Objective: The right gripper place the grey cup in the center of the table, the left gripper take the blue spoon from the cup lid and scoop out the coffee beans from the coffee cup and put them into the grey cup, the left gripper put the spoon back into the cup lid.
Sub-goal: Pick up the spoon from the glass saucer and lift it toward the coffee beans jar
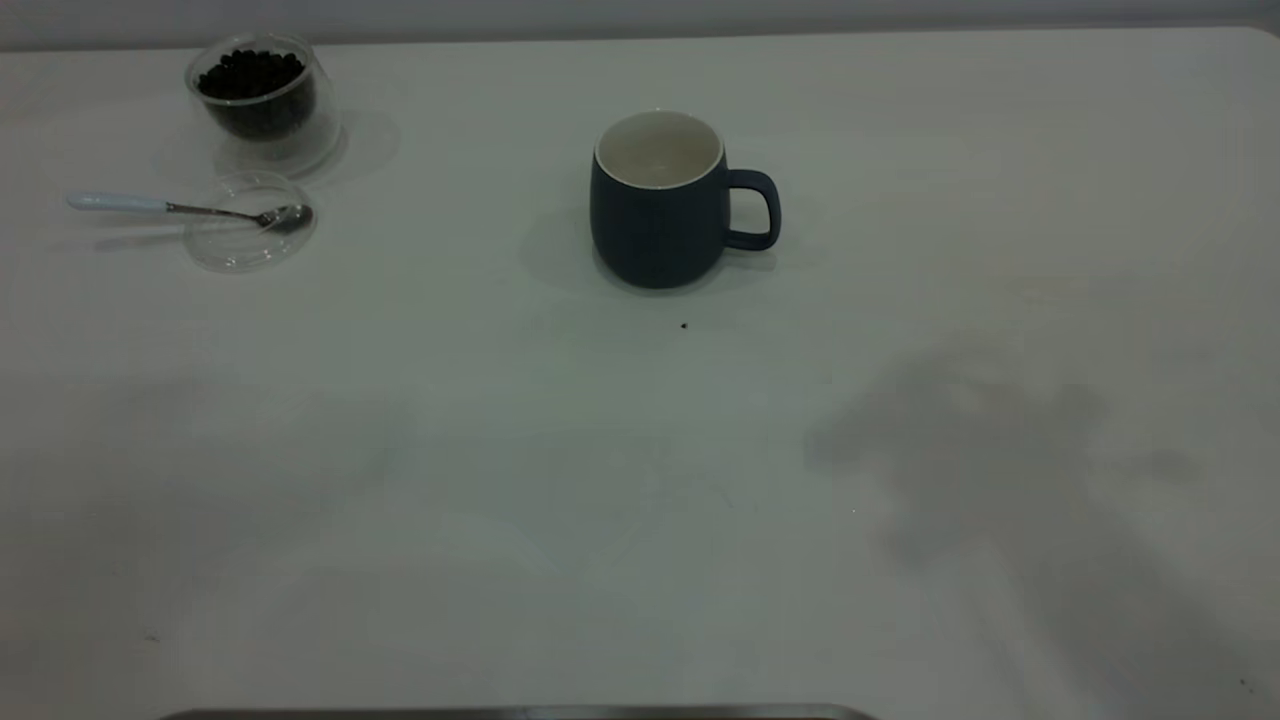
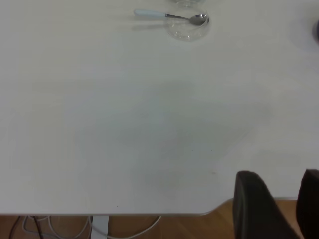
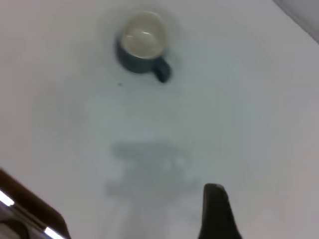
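- standing upright on the table [image 1: 640, 480], the grey cup [image 1: 661, 200] sits near the middle, its handle turned toward the right arm's side and its cream inside bare.
- from the right wrist view the grey cup [image 3: 142, 45] lies well ahead of the right gripper [image 3: 217, 211] and apart from it; only one dark finger [image 3: 215, 209] of that gripper shows at the frame's edge, but its fingers are apart.
- the left gripper [image 2: 277, 206] hangs over the near edge of the table [image 2: 124, 139], holding nothing; two dark fingers [image 2: 254, 204] show with a plain gap between them, so it stands apart.
- far ahead of the left gripper, well apart from it, lies the cup lid [image 2: 188, 29] with the blue spoon [image 2: 169, 16] across it.
- in the exterior view the blue spoon [image 1: 190, 208] rests with its metal bowl inside the cup lid [image 1: 250, 222] and its pale handle reaching out over the rim, away from the grey cup.
- just behind the cup lid, close beside it, stands the coffee cup [image 1: 262, 105], upright, with the coffee beans [image 1: 250, 78] heaped dark inside.
- a tiny dark speck [image 1: 684, 325] lies on the table just in front of the grey cup.
- neither arm shows in the exterior view; only a soft shadow [image 1: 980, 440] falls on the right arm's side of the table.
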